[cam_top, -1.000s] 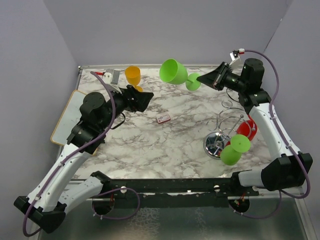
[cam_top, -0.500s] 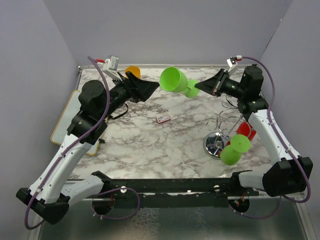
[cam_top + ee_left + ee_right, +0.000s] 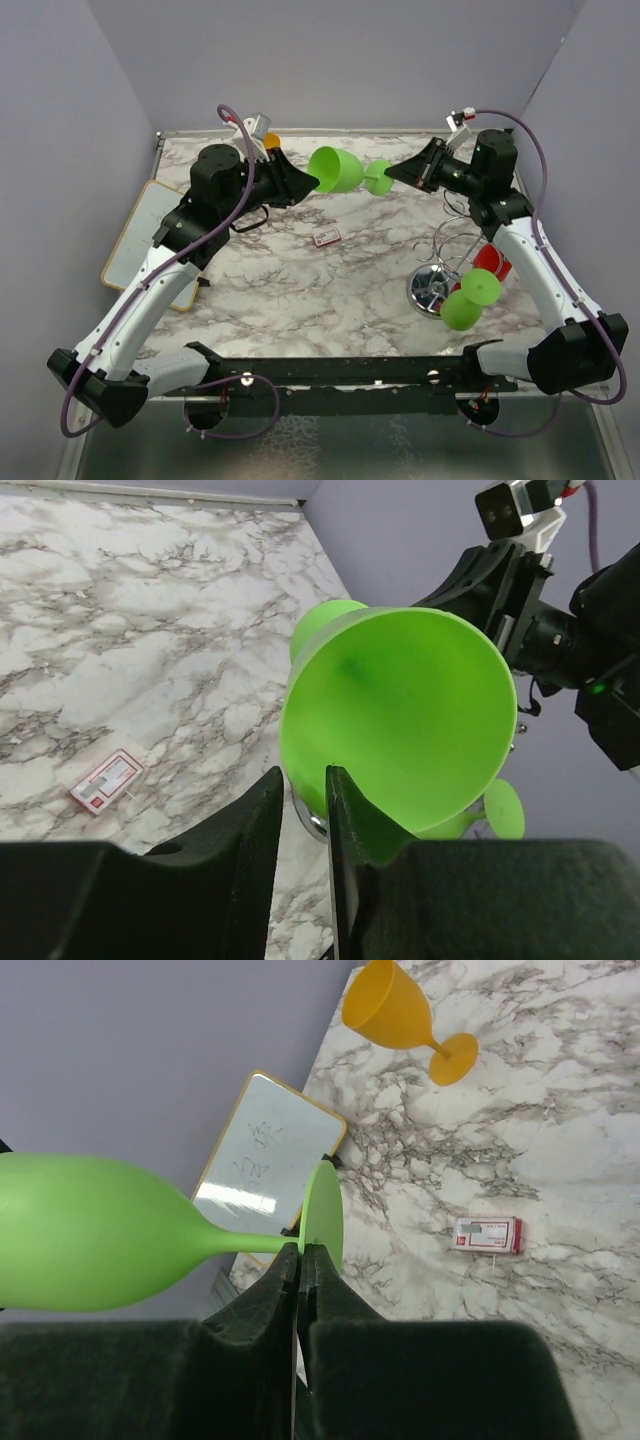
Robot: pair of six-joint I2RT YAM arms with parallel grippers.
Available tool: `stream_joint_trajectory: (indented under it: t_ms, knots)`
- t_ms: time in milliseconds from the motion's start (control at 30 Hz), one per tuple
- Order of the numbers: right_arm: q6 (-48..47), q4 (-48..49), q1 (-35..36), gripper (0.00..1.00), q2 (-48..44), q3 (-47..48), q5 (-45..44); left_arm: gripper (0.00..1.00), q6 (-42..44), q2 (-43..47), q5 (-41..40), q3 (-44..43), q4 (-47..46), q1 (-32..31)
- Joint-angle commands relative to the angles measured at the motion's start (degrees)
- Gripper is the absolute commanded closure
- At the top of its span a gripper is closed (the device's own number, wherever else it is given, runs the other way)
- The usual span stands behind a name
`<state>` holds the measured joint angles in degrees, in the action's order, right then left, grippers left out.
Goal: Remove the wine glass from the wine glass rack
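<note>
A green wine glass (image 3: 335,168) hangs on its side in the air over the far middle of the table. My right gripper (image 3: 392,176) is shut on the edge of its round foot (image 3: 322,1215), with the stem and bowl (image 3: 90,1230) pointing left. My left gripper (image 3: 305,770) straddles the bowl's rim (image 3: 400,710), one finger inside and one outside. Its jaws are narrow, with a gap showing between them. The wine glass rack (image 3: 450,240) stands at the right on its shiny round base (image 3: 430,290). A second green glass (image 3: 468,300) and a red one (image 3: 492,260) hang on it.
An orange glass (image 3: 400,1010) stands at the far left, mostly hidden behind my left arm in the top view. A small whiteboard (image 3: 140,240) lies at the table's left edge. A small red and white card (image 3: 326,238) lies mid-table. Walls close in the back and both sides.
My left gripper swung right to the glass's rim, and its jaws narrowed around it. My right gripper shifted the glass slightly and turned its bowl a little further toward the left arm.
</note>
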<state>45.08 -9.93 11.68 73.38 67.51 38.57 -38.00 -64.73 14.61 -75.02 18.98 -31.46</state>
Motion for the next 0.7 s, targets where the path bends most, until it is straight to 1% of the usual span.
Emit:
stream_joint_trajectory:
  t_ms: [0, 67, 200, 300, 367, 433, 533, 600, 667]
  knots:
    - [-4.7, -2.3, 2.8, 0.99, -0.1, 3.7, -6.5, 0.76, 3.7, -0.9, -2.4, -2.2, 3.1, 0.2]
    - [-5.5, -2.9, 3.7, 0.99, 0.2, 4.2, -7.9, 0.82, 4.2, -1.5, -2.8, -2.5, 3.7, 0.1]
    - [-7.8, -4.2, 5.8, 0.99, 0.4, 5.2, -11.1, 0.88, 5.4, -1.5, -5.0, -2.3, 4.5, 0.2]
    - [-10.2, -5.3, 6.4, 0.99, 0.6, 5.6, -12.4, 1.0, 5.9, -1.4, -5.8, -2.0, 4.8, 0.1]
    - [-12.3, -6.5, 6.4, 0.97, 0.9, 6.3, -12.6, 1.0, 6.0, -1.3, -5.9, -1.7, 4.9, 0.2]
    - [-14.6, -7.4, 6.4, 0.91, 1.1, 7.0, -12.3, 1.0, 6.0, -1.2, -6.1, -1.4, 5.1, 0.2]
    - [-17.7, -8.8, 6.4, 0.75, 1.1, 7.8, -11.9, 1.0, 5.7, -0.8, -6.9, -1.1, 5.4, 0.2]
    - [-18.8, -9.4, 6.4, 0.66, 1.1, 8.2, -12.5, 1.0, 5.4, -0.6, -7.6, -0.9, 5.5, 0.3]
    - [-19.1, -9.6, 6.4, 0.61, 1.0, 8.6, -12.6, 1.0, 5.4, -0.8, -7.9, -1.0, 5.8, 0.3]
